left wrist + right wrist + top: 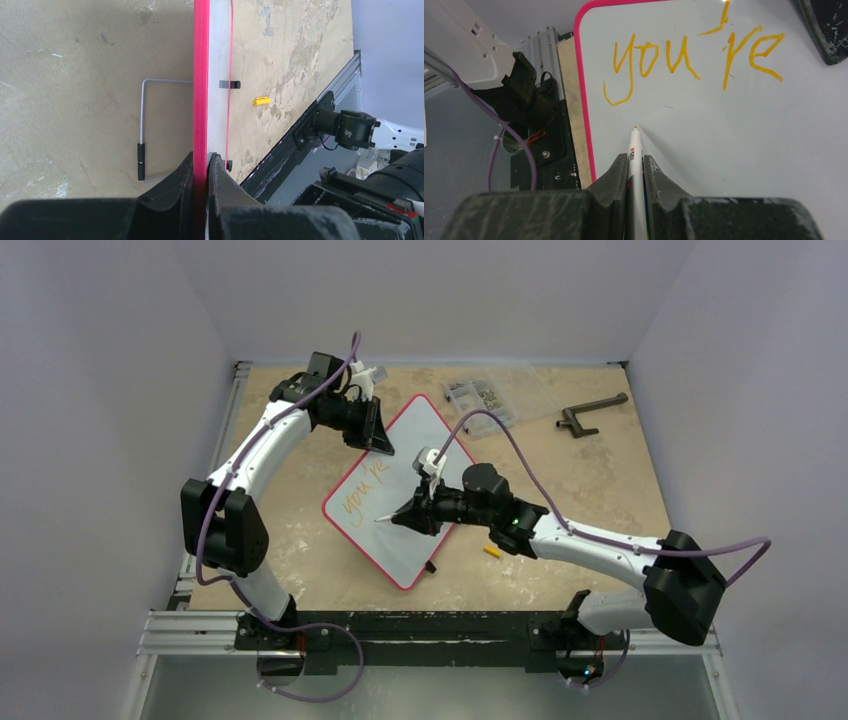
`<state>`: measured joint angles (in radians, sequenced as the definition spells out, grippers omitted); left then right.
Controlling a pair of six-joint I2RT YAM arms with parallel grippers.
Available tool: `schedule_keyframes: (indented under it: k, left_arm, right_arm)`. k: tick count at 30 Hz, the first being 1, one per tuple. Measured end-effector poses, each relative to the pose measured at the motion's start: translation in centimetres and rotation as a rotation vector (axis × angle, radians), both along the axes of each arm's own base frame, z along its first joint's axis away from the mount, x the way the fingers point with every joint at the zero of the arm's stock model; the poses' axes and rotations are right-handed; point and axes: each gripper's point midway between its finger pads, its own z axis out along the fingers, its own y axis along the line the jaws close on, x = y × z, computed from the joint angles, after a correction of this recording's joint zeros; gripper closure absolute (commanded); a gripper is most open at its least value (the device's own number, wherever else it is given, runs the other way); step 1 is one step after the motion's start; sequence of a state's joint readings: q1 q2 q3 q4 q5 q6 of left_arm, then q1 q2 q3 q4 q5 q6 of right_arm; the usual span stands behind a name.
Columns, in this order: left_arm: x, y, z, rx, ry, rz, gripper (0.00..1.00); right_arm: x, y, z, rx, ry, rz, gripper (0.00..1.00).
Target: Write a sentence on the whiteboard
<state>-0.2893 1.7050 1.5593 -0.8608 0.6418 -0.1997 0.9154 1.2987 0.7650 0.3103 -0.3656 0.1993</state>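
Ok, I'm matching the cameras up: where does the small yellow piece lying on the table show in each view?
Top external: yellow piece, low centre, just right of the whiteboard, near its lower corner.
Left wrist: right of centre, beyond the board's edge.
Right wrist: not in it.
Shared landmark: the board's red rim, seen in all three views.

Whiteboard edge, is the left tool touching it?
Touching. The left wrist view shows the left tool pinching the whiteboard by its red rim, no gap either side.
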Motion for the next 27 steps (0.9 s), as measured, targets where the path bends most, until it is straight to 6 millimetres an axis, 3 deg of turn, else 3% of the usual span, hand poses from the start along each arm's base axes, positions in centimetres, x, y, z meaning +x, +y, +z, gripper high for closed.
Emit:
schedule_keyframes:
  k: [9,14,27]
  left_arm:
    - [0.0,0.0,0.0,0.0,0.0,0.0,1.0]
    - [0.0,0.0,0.0,0.0,0.0,0.0,1.0]
    - [0.1,0.0,0.0,0.003,-0.02,-0.015,1.0]
  right_arm:
    - [-0.8,1.5,0.4,0.018,-0.003,0.055,1.0]
    - [-1.0,2.0,-0.3,0.006,0.006,0.064,1.0]
    - [0.2,2.1,-0.6,-0.005,-0.001,-0.009,1.0]
